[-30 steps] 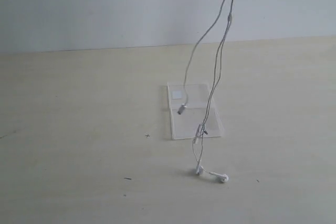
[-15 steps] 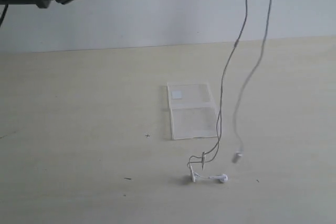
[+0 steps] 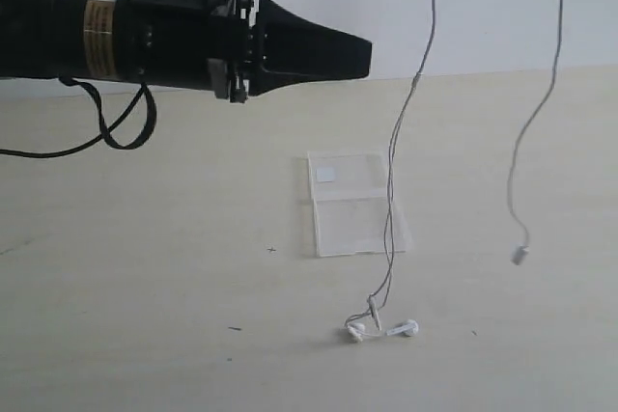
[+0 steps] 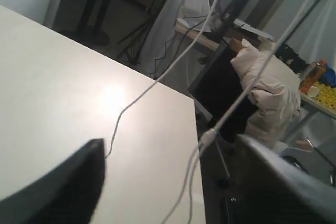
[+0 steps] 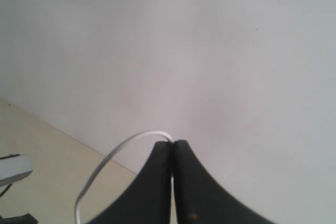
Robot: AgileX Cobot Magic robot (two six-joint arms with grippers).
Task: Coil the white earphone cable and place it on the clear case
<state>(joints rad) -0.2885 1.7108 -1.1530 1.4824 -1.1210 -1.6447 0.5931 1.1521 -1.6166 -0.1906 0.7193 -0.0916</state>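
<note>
The white earphone cable hangs in two strands from above the exterior view. One strand ends in the two earbuds, which lie on the table in front of the clear case. The other dangles free to the right, its plug in the air. The case lies flat and open, sticker on its far half. My right gripper is shut on the cable, out of the exterior view. My left gripper is high up, left of the strands, open, with the cable ahead of it.
A pale wooden table runs back to a white wall. The left arm's black body and its looping cord stretch across the upper left. In the left wrist view the table's edge drops off to clutter and a beige jacket.
The left arm has come in from the upper left and reached right towards the strands. The plug strand has swung right, off the case. The earbuds have shifted slightly on the table.
</note>
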